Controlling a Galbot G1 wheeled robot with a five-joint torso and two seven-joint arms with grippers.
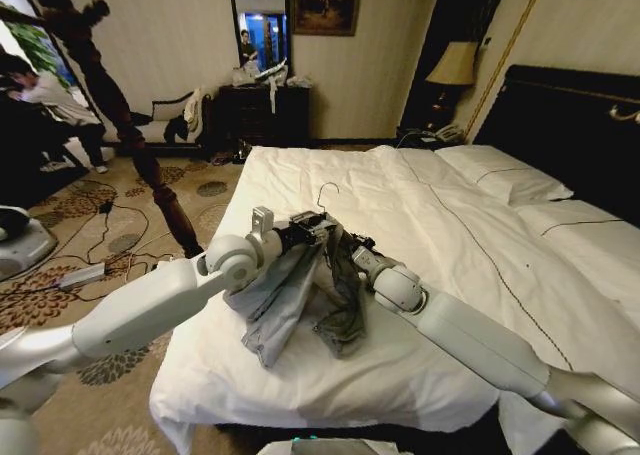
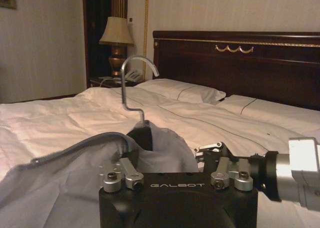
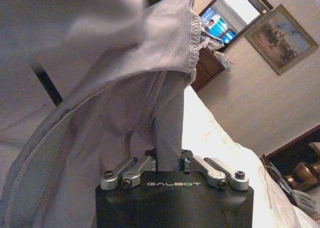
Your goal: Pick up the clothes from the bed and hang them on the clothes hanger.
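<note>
Above the bed (image 1: pixel 420 305), head view shows both grippers meeting under the clothes hanger (image 1: pixel 327 197), grey clothes (image 1: pixel 290 295) hanging between; left wrist view: hook upright just ahead, grip unclear; right wrist view: right gripper (image 3: pixel 168 160) clamps cloth.

The left hand (image 2: pixel 145 153) reaches forward over the bed (image 2: pixel 55 118), its black body and silver linkages low in the foreground. Its fingers open at the dark neck of the clothes hanger (image 2: pixel 137 82), whose silvery wire hook stands upright. The grey clothes (image 2: pixel 60 173) drape from that neck across the hand. The right hand (image 2: pixel 210 150) sits just beside, toward the headboard (image 2: pixel 240 67) and pillows (image 2: pixel 180 90)
</note>
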